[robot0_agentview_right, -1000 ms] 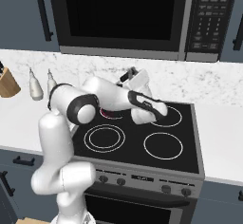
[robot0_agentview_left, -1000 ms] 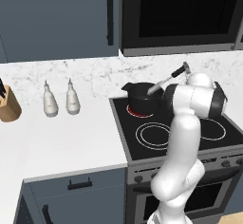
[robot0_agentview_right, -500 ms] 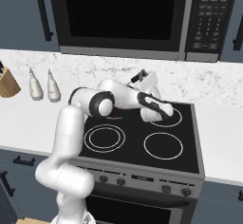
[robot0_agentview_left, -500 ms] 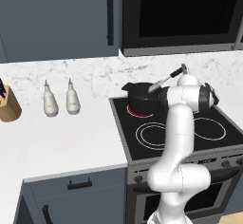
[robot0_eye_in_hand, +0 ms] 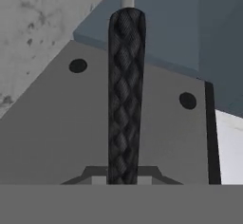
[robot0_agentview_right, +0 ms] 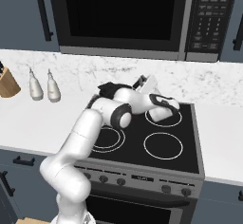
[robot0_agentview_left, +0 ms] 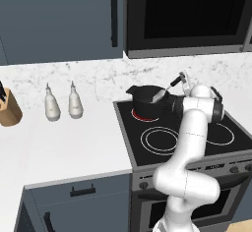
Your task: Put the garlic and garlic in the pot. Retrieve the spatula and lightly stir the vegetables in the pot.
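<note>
The black pot point(robot0_agentview_left: 145, 97) stands on the stove's back left burner; in the right base view the pot point(robot0_agentview_right: 110, 88) is partly behind my arm. My gripper point(robot0_agentview_left: 183, 78) hovers just right of the pot, shut on the spatula's black handle point(robot0_eye_in_hand: 125, 99). The spatula point(robot0_agentview_left: 166, 90) slants down to the left, its silver head at the pot's rim. In the right base view my gripper point(robot0_agentview_right: 145, 82) sits above the back burners. The hand view has my gripper point(robot0_eye_in_hand: 124, 175) clamped on the woven handle. The garlic is hidden from view.
Two white bottles point(robot0_agentview_left: 51, 106) point(robot0_agentview_left: 75, 103) and a knife block point(robot0_agentview_left: 9, 110) stand on the counter left of the stove point(robot0_agentview_left: 197, 147). A microwave point(robot0_agentview_right: 123, 19) hangs low over the burners. The front burners point(robot0_agentview_right: 163, 145) are bare.
My elbow has swung in over the stove and the hand has shifted a little to the right and down, still holding the spatula. The pot has not moved.
</note>
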